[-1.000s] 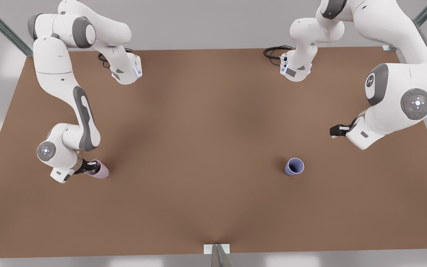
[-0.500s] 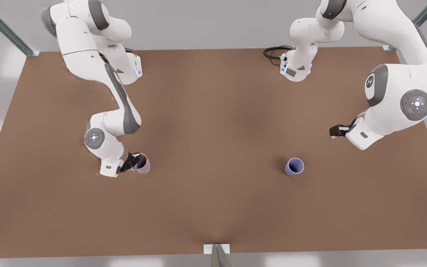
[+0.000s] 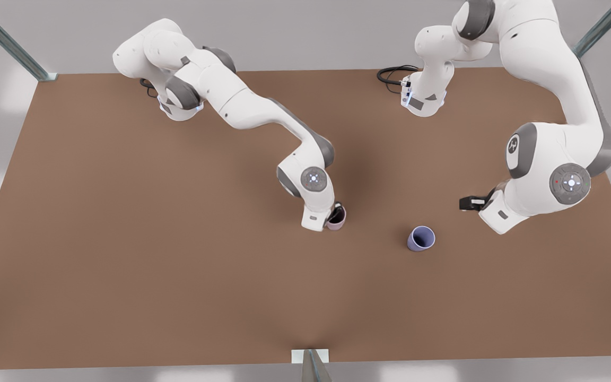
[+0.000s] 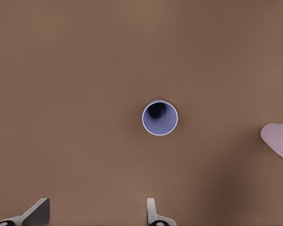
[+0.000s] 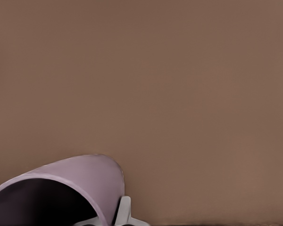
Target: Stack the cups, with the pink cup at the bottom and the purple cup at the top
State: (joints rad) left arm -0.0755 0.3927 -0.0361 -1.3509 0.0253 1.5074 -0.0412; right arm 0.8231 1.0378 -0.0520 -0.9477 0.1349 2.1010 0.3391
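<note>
The pink cup (image 3: 339, 218) hangs tilted near the table's middle, with my right gripper (image 3: 333, 215) shut on its rim. In the right wrist view the pink cup (image 5: 70, 186) is close up with its dark inside showing, and one finger (image 5: 124, 211) lies against its outer wall. The purple cup (image 3: 421, 238) stands upright on the table toward the front view's right. My left gripper (image 3: 496, 216) hovers open to its right and a little behind it. From the left wrist view I look down into the purple cup (image 4: 160, 117), beyond the spread fingers (image 4: 153, 213); the pink cup (image 4: 279, 140) is at the edge.
The brown table (image 3: 178, 276) spreads wide around both cups. Black cables (image 3: 393, 74) lie by the arm base at the back. A metal post (image 3: 311, 366) stands at the table's front edge.
My right gripper has carried the pink cup from the front view's left to near the middle of the table. The left gripper has shifted slightly toward the purple cup.
</note>
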